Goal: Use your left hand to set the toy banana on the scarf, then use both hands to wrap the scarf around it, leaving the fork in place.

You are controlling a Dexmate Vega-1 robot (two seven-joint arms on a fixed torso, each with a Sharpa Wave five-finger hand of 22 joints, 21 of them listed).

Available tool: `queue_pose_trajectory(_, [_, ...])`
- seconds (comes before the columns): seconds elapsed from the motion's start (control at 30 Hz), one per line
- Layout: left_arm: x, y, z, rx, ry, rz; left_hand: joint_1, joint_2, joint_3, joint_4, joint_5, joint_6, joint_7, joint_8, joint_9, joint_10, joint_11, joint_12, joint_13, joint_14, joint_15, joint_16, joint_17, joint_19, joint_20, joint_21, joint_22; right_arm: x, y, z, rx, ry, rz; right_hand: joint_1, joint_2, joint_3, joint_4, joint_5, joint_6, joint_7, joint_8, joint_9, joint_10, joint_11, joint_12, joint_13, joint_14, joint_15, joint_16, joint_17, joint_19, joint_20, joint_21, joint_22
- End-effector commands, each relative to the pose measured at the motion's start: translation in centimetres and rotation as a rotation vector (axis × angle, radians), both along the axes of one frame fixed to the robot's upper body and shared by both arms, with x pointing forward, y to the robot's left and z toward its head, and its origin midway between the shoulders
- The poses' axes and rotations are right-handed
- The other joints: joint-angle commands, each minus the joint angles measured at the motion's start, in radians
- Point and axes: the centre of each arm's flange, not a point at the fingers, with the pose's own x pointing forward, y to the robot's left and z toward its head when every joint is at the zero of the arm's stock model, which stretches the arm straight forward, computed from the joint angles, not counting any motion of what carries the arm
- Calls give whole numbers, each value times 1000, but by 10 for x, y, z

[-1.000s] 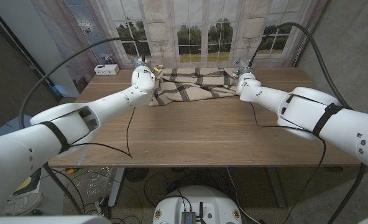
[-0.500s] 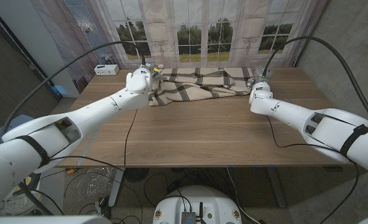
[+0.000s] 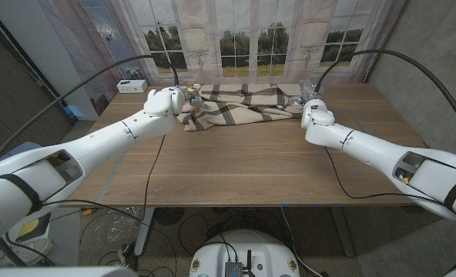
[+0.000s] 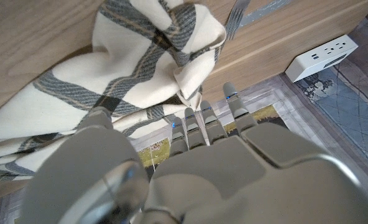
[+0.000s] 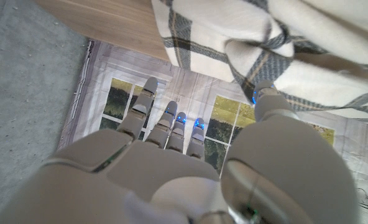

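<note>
Head view: wrap step, by judgement; scarf [image 3: 243,103] bunched at table's [image 3: 243,165] far edge, long axis L-R, banana unseen, presumably inside. L hand [image 3: 165,101] at scarf's L end, R hand [image 3: 313,112] at R end; grip on cloth: none, both open. Next: fold ends inward, w/o nudging fork [image 4: 235,18] beside L end.

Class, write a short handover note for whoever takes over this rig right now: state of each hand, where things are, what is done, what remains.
Left hand: at the left end of the cream plaid scarf, fingers apart, holding nothing.
Right hand: at the scarf's right end, also open.
Scarf lies bunched and folded at the table's far edge; the banana is not visible, possibly inside the folds.
The metal fork lies beside the scarf.
Left: check the wrap.
</note>
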Motion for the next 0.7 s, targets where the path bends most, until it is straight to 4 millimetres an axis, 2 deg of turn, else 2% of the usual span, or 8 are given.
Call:
queue_pose_trajectory(0.03, [4, 1, -6, 34, 124, -28, 12, -14, -1, -16, 9, -38, 6, -7, 3, -25, 8, -2, 0, -22, 5, 1, 0, -11, 5, -14, 3, -10, 9, -7, -4, 150, 58, 24, 10, 0, -20, 16, -40, 4, 5, -1, -41, -5, 0, -6, -37, -4, -2, -24, -29, 10, -22, 1])
queue_pose_trajectory(0.27, [12, -10, -12, 109, 153, -21, 30, -28, -6, -33, 17, -73, 7, -3, 2, -56, 5, 1, -1, -54, 9, 0, -1, -35, 4, -40, 2, -7, 7, -19, -3, 188, 42, 37, 13, -6, -32, 28, -65, -2, 9, -3, -72, -7, 3, -16, -74, 7, 0, -53, -78, 76, -58, -1])
queue_pose_trajectory(0.43, [18, -20, -17, 164, 169, -20, 52, -31, -5, -48, 24, -83, 6, 1, 2, -68, 3, 4, -2, -75, 11, 0, -1, -62, 3, -61, 1, -4, 8, -28, -1, 210, 56, 39, 15, -8, -34, 33, -73, -2, 10, -3, -81, -4, 5, -19, -85, 21, 2, -61, -93, 88, -70, -1])
queue_pose_trajectory(0.7, [30, -34, -23, 222, 180, -30, 92, -29, 0, -72, 36, -118, 8, -1, 2, -113, 3, 0, -2, -105, 12, 0, -2, -46, 3, -71, 3, -2, 9, -41, 10, 227, 71, 35, 21, -12, -31, 35, -74, -2, 13, -4, -82, 0, 8, -21, -91, 26, 5, -67, -102, 91, -80, -2])
